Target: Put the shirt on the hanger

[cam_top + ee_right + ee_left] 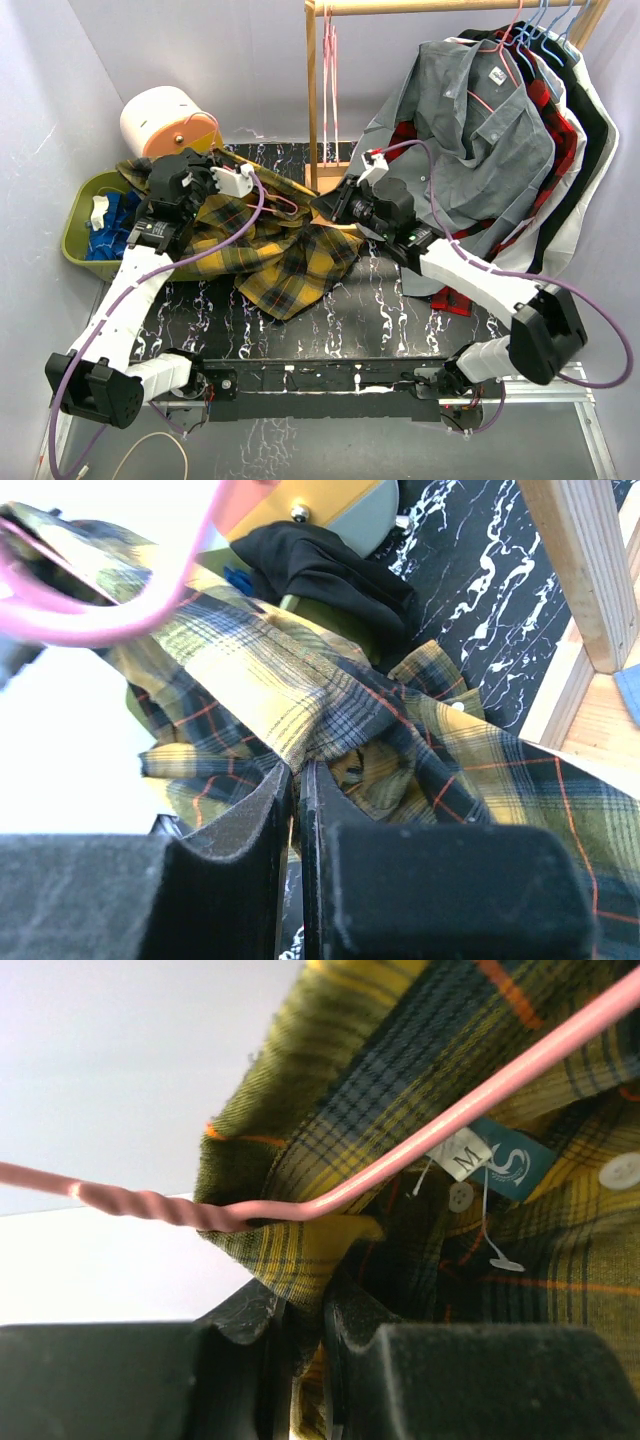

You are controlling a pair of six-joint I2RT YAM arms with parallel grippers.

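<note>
The shirt (285, 258), yellow, black and green plaid, is held up between my grippers over the black marbled table (380, 310). My left gripper (222, 198) is shut on a fold of the shirt (330, 1160) near the collar, close to the size label (462, 1158). The thin pink hanger (450, 1125) runs across just above those jaws, its arm inside the collar. My right gripper (318, 208) is shut on another fold of the shirt (300, 695). The rounded end of the hanger's pink arm (120, 620) curves at the upper left of the right wrist view. In the top view the hanger (283, 203) shows as a thin wire between the two grippers.
A wooden rack (312, 100) stands behind, with a pink hanger (328, 80), a grey shirt (470, 110), a red-and-black plaid shirt (548, 115) and blue hangers (545, 25). A green bin (75, 235) and a round white-and-orange appliance (165, 120) sit at the left.
</note>
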